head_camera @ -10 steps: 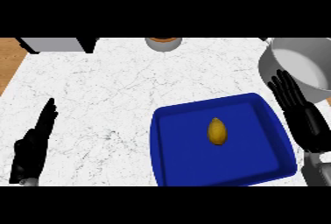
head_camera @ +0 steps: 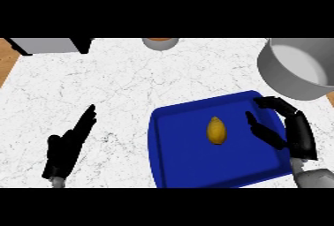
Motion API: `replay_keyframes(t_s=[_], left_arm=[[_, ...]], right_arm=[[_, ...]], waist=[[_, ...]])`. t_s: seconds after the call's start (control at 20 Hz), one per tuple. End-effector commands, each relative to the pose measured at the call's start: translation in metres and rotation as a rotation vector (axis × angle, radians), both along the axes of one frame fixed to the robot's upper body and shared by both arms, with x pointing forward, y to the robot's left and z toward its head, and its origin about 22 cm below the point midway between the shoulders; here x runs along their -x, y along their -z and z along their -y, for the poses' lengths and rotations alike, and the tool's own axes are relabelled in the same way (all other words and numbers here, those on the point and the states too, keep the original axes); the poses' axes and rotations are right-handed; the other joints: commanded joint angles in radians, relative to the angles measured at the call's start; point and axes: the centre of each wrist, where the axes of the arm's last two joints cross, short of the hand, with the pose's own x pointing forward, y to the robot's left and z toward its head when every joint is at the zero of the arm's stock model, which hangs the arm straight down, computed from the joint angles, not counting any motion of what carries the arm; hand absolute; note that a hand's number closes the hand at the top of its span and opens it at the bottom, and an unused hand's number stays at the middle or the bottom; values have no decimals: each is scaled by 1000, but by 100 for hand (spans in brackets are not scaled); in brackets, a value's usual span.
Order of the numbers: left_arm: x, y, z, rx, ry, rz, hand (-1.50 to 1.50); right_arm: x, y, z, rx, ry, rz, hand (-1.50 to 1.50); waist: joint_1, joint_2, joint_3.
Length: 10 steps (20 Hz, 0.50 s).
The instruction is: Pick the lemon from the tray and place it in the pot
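Worktop [head_camera: 130, 79]: I see white stone-like marble with fine grey veining, smooth, matt.
Tray [head_camera: 189, 167]: deep blue, looks like plastic to me, smooth with a slight sheen.
Lemon [head_camera: 216, 130]: dull yellow skin, matt, no texture I can make out.
Pot [head_camera: 297, 66]: grey metal by its look, smooth, brushed rather than mirror-bright; inside paler.
Right hand [head_camera: 297, 132]: black, matt, hard-looking.
Left hand [head_camera: 65, 150]: same matt black finish.
Floor beyond the worktop's left edge [head_camera: 5, 66]: I read it as brown wood.
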Motion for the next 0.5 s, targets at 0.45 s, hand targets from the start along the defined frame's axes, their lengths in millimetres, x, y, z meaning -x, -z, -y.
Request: replay_keyframes(t_s=[0.45], left_arm=[[-26, 14, 20, 87, 121, -72, 0]], right_arm=[[56, -16, -105, 53, 193, 208, -150]], waist=[[35, -3, 6]])
